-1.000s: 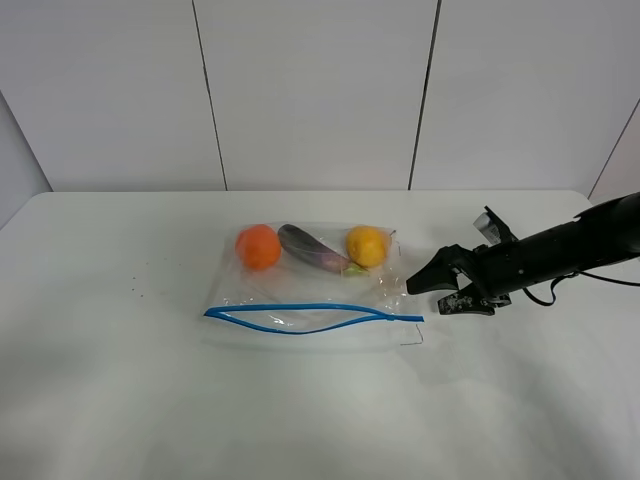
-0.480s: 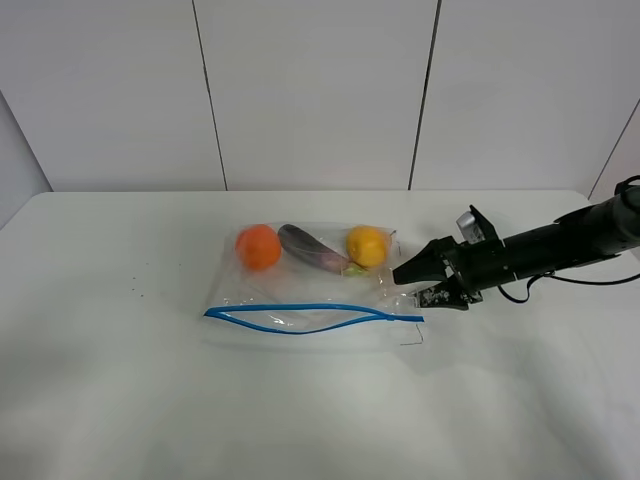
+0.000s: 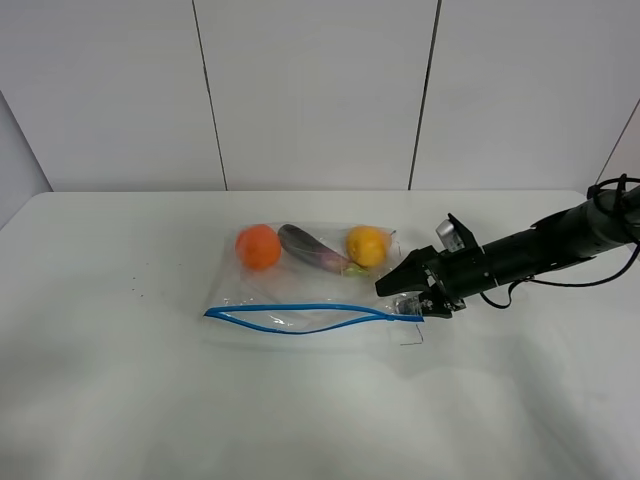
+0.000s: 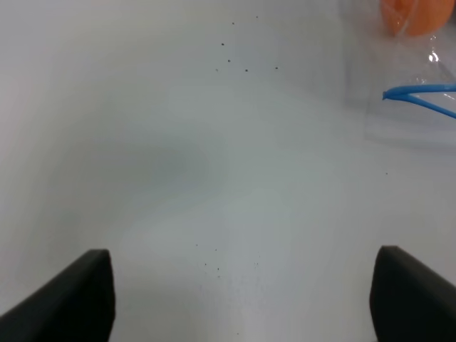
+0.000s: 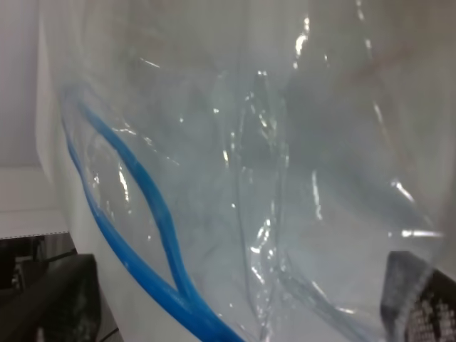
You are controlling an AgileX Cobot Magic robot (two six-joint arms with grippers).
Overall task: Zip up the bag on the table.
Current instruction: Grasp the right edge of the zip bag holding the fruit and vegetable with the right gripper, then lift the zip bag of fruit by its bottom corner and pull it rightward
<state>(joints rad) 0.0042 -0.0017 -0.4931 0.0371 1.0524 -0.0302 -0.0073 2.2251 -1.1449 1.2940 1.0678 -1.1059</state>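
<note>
The right end effector (image 3: 398,297) lies low over the worktop (image 3: 120,390) at the bag's (image 3: 310,285) end beside the yellow fruit (image 3: 367,245). Its jaws are spread apart and released, grasping nothing. In the right wrist view the two dark fingers (image 5: 50,299) stand wide, with crumpled clear plastic and the blue zipper strip (image 3: 300,318) filling the gap between them. I cannot tell whether either pad actually presses on the film.

The left end effector (image 4: 242,299) is also released, its fingers far apart over bare white surface. It is well clear of the bag's opposite end, near a scatter of tiny dark specks (image 4: 235,64).

The bag rests flat about mid-worktop. An orange fruit (image 3: 259,246), a purple vegetable (image 3: 312,250) and the yellow fruit sit in a row along the bag's far side. The zipper strip runs along the bag's near side. Its two lines part in a long shallow gap and meet only at the ends.

There is wide clear surface in front of the bag's zipper edge and beyond its orange-fruit end. Behind the bag the worktop's back edge meets a pale panelled wall (image 3: 310,90).
</note>
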